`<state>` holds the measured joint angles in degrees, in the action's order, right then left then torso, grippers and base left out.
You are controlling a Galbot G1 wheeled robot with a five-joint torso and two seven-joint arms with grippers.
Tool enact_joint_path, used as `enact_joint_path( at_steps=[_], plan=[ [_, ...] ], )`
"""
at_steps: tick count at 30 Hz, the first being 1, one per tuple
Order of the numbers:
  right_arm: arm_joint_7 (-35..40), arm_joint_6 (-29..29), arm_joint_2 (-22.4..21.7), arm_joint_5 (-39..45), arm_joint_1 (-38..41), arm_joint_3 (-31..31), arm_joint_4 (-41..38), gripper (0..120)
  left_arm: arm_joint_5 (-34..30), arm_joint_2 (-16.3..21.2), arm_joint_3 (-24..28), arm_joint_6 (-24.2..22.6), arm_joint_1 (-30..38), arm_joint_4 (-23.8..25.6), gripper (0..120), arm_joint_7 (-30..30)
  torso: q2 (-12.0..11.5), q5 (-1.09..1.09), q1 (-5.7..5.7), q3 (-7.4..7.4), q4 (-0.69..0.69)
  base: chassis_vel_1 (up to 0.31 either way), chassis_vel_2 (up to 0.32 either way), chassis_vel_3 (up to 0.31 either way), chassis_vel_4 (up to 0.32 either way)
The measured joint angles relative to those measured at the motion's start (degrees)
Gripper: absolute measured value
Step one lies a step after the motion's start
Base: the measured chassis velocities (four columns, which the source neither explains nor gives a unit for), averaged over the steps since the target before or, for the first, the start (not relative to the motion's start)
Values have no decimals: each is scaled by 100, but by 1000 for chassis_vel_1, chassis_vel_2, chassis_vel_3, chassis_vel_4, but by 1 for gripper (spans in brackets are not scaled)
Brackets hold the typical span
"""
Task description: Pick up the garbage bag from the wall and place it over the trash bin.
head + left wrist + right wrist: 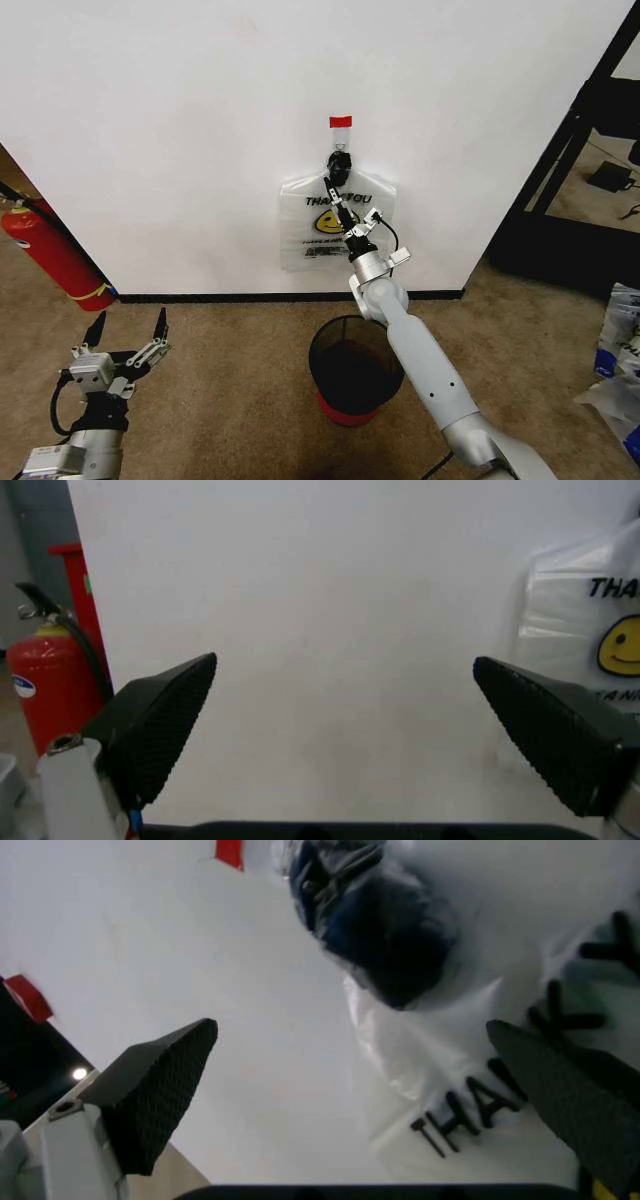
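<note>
A white wall [200, 130] with a black baseboard fills the upper part of the head view. A small strip of red tape [341, 122] is stuck on it, and just below the tape a clear hook [340, 163] holds the garbage bag [300, 225], a thin see-through white plastic bag printed with a yellow smiley face and black "THANK YOU" lettering. The bag hangs flat against the wall, above and slightly behind the trash bin [355, 372], a round black wire-mesh basket with a red base standing on the tan carpet near the wall.

The right arm reaches up from the lower right, over the bin, to the bag. The right gripper [350, 217] sits right in front of the bag's upper middle, just under the hook, with its jaws spread wide. The right wrist view shows this close up: the two black fingers [160, 1091] stand far apart, with the bunched dark top of the bag, the lettering and the wall between them, and nothing clamped.

The left gripper [127, 332] hangs low at the lower left, well apart from the bag, its jaws also wide apart. The left wrist view faces the bare wall, with the bag's smiley at one edge and a red fire extinguisher [45, 682] at the other.
</note>
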<state>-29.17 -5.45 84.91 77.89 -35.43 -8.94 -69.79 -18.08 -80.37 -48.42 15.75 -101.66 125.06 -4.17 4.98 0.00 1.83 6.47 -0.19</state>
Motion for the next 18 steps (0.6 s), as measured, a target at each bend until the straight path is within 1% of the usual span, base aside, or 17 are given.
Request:
enact_joint_path(
  at_steps=[6,7,8,10,12,14,15,16,17,18],
  plan=[
    [-177,0,76,24,131,-108,232,100,34,-15,-22,41,-53,-2,100,38,0,0,0,0,1,0,0,0,0],
    [-219,-1,99,25,160,-123,285,99,36,-15,-40,55,-66,-2,100,44,0,0,0,0,1,0,0,0,0],
    [-257,-1,126,25,197,-138,350,95,36,-15,-61,68,-80,-2,100,49,0,0,0,0,1,0,0,0,0],
    [-269,-1,134,25,208,-142,369,95,36,-15,-66,71,-83,-1,100,50,0,0,0,0,1,0,0,0,0],
    [-331,-2,179,20,258,-158,446,90,37,-13,-93,82,-100,8,100,56,0,0,0,0,1,0,0,0,0],
    [-357,-2,197,14,275,-160,461,82,36,-11,-105,84,-103,9,100,59,0,0,0,0,1,0,0,0,0],
    [-374,-2,215,3,288,-161,465,76,36,-6,-114,84,-103,9,100,62,0,0,0,0,1,0,0,0,0],
    [-379,-2,220,-9,293,-162,466,73,35,-3,-117,84,-103,8,100,62,0,0,0,0,1,0,0,0,0],
    [-397,-1,227,-38,300,-164,475,68,33,3,-119,85,-103,7,100,64,0,0,0,0,1,0,0,0,0],
    [-397,-1,227,-38,300,-164,475,68,33,3,-119,85,-103,7,100,64,0,0,0,0,1,0,0,0,0]
  ],
)
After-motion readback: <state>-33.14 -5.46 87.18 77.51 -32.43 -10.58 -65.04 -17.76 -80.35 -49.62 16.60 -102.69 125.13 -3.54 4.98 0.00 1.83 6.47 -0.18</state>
